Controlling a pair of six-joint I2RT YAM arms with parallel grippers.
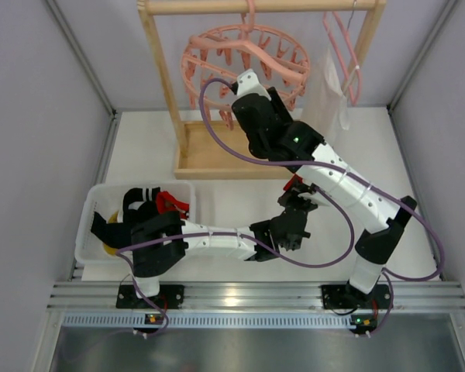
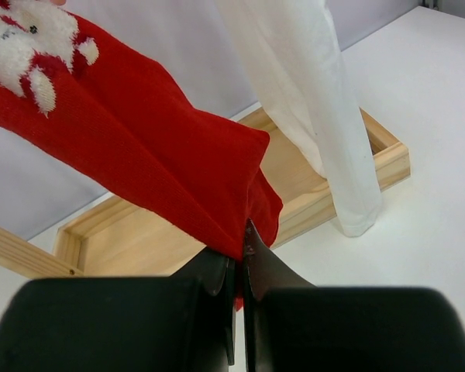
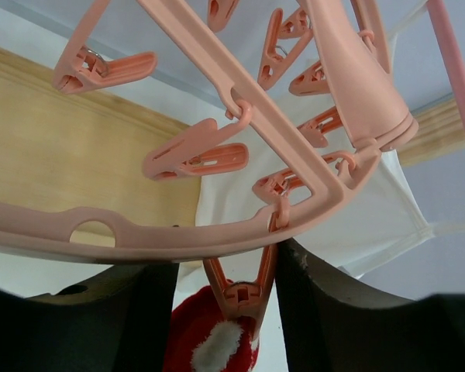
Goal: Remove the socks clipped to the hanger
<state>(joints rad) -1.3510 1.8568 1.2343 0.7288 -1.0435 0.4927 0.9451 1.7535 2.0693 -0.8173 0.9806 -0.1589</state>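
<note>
The round pink hanger (image 1: 244, 66) hangs from the wooden rack's top bar. In the right wrist view its ring (image 3: 217, 240) runs across just above my fingers. My right gripper (image 1: 244, 87) is open up at the ring. Its fingers straddle one dangling pink clip (image 3: 244, 291), which holds the white-trimmed cuff of a red sock (image 3: 205, 341). The right finger touches the clip and the left stands apart. My left gripper (image 1: 297, 203) sits lower, above the table, shut (image 2: 240, 248) on the lower end of that red sock (image 2: 139, 155), also seen from above (image 1: 294, 184).
A white bin (image 1: 93, 198) at the near left holds black socks and a red sock (image 1: 170, 203). The wooden rack (image 1: 159, 85) has a tray base (image 2: 139, 240). A large white cloth (image 2: 310, 101) hangs from a plain pink hanger (image 1: 342, 54) at the right.
</note>
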